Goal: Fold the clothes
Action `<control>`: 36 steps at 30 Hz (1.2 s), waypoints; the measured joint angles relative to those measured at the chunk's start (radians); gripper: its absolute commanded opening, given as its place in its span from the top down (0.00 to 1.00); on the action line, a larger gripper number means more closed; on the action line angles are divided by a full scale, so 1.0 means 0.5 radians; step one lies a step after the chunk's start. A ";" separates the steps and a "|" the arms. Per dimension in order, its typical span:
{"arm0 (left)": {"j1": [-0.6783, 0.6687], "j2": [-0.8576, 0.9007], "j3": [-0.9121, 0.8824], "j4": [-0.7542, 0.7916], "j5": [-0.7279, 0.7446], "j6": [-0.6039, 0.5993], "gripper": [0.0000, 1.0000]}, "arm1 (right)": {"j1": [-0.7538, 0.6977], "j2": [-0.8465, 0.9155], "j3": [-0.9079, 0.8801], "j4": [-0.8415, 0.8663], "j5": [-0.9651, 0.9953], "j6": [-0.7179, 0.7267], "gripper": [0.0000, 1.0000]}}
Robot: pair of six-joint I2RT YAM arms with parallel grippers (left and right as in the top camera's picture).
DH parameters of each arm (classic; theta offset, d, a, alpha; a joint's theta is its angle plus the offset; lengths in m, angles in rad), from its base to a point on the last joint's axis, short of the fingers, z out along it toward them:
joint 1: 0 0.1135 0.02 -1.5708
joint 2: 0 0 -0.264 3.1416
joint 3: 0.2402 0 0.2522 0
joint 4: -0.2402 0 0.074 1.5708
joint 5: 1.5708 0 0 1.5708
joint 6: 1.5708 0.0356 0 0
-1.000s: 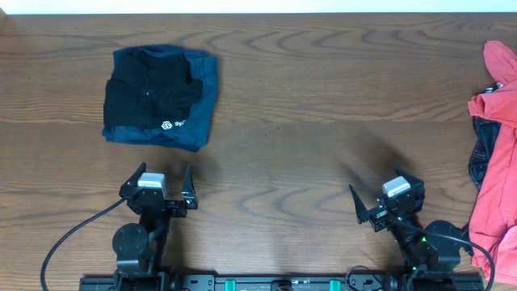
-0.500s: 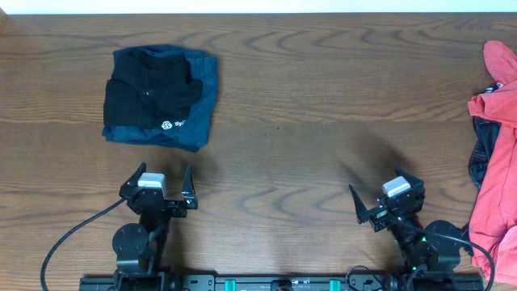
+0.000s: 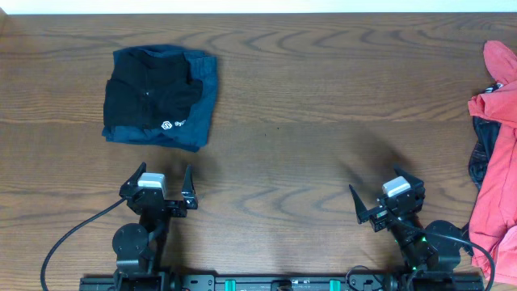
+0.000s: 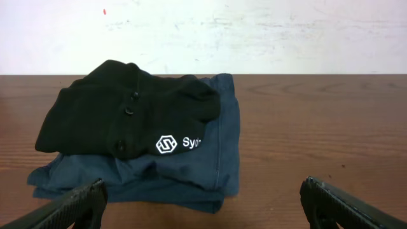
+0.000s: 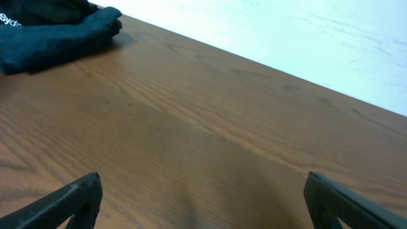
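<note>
T-shirt (image 3: 497,194) right of R gripper (image 3: 385,186), apart.

Coral-red soft-fabric T-shirt (image 3: 494,190): cut off by the overhead view's right edge.
Folded navy-blue garment (image 4: 219,159): largely covered by folded black garment (image 4: 108,114), whose white lettering (image 4: 191,142) breaks off at its edge.

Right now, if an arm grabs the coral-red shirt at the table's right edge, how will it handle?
The coral-red shirt lies crumpled in soft folds, so it is probably floppy and would drape from a single pinch. It lies against a dark garment and might drag that along.
</note>
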 measured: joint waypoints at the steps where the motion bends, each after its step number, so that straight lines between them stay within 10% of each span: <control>1: 0.000 0.000 0.000 0.000 0.000 0.000 0.02 | 0.000 0.000 0.000 0.000 0.000 0.000 0.01; 25: 0.000 0.000 0.000 0.008 0.112 -0.063 0.02 | 0.000 0.000 -0.001 0.035 -0.076 0.001 0.01; 36: -0.002 0.074 0.053 -0.062 0.279 -0.258 0.02 | 0.000 0.018 0.018 0.711 -0.398 0.369 0.01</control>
